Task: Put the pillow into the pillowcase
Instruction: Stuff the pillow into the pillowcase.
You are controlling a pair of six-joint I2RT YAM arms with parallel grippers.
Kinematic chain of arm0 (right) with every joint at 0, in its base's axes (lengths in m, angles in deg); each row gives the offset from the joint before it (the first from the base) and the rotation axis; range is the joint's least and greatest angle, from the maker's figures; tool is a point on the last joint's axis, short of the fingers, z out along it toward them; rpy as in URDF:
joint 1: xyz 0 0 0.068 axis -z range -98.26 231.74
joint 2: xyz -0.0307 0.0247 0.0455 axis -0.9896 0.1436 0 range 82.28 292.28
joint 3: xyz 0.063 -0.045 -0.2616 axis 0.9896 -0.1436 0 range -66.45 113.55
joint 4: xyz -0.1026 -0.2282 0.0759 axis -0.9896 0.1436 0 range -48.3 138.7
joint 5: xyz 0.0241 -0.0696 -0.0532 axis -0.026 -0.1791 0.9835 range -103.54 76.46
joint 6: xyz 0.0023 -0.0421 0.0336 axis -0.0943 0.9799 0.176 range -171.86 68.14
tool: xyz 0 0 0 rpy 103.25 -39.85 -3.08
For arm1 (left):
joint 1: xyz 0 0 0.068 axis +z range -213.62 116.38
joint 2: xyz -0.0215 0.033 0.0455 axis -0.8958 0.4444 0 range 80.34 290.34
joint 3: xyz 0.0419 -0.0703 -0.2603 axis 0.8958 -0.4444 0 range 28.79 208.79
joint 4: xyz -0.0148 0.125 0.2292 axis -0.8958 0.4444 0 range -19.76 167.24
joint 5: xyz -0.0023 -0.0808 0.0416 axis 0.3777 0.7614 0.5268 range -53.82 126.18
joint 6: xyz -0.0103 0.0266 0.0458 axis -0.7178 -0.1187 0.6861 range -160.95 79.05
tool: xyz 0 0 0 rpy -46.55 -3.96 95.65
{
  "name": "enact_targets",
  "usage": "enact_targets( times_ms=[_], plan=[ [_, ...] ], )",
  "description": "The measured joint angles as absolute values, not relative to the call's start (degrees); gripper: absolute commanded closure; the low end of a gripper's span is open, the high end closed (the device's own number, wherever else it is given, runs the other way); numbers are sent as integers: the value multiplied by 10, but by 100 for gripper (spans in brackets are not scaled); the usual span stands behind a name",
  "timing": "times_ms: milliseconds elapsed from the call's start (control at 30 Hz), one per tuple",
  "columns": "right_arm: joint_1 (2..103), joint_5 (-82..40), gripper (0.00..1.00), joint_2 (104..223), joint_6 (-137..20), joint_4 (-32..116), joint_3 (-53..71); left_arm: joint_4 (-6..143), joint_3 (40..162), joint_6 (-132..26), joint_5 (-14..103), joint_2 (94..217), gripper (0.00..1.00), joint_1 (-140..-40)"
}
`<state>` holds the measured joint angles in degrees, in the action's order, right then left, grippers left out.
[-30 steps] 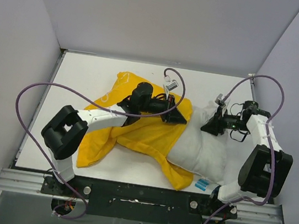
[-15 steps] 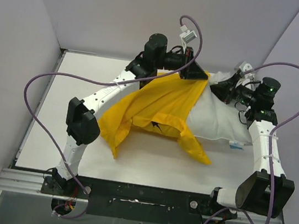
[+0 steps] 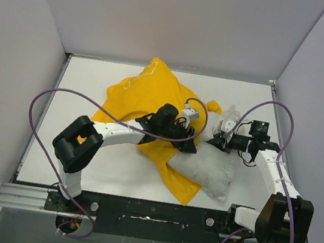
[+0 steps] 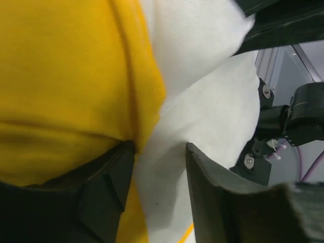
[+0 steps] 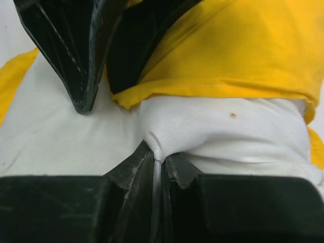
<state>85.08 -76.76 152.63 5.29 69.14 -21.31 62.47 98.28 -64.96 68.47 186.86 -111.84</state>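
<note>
The yellow pillowcase (image 3: 141, 94) lies crumpled across the middle of the table, its lower edge over the left end of the white pillow (image 3: 207, 167). My left gripper (image 3: 189, 144) sits at that overlap. In the left wrist view its jaws (image 4: 159, 152) stand apart, open, with white pillow (image 4: 202, 116) cloth between them and the pillowcase (image 4: 66, 76) edge against the left finger. My right gripper (image 3: 215, 141) meets it from the right. It is (image 5: 161, 157) shut on a pinched fold of the pillow (image 5: 228, 126), just below the pillowcase (image 5: 243, 50) hem. The left arm's fingers (image 5: 76, 61) show close by.
Grey walls close in the white table (image 3: 82, 86) at the left, back and right. Purple cables (image 3: 51, 97) loop above both arms. The two grippers are almost touching near the pillow's upper left corner.
Both arms have come down from the back wall to the table's middle, bringing pillow and pillowcase along. The left gripper has opened and let go of the pillowcase. The right stays shut on the pillow.
</note>
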Motion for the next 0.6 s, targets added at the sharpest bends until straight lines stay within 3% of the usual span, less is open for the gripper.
enact_targets(
  times_ms=[167, 233, 400, 600],
  plan=[
    [839, -768, 99, 1497, 164, 738, -224, 688, 960, -615, 570, 1741, 28, -1152],
    [831, -766, 99, 1487, 189, 747, -224, 710, 963, -603, 534, 1672, 26, -1149],
    [806, -765, 99, 1459, 232, 760, -236, 778, 1059, -584, 469, 1600, 29, -1125],
    [783, -752, 100, 1439, 247, 755, -247, 888, 1254, -547, 414, 1730, 31, -1127]
  ],
)
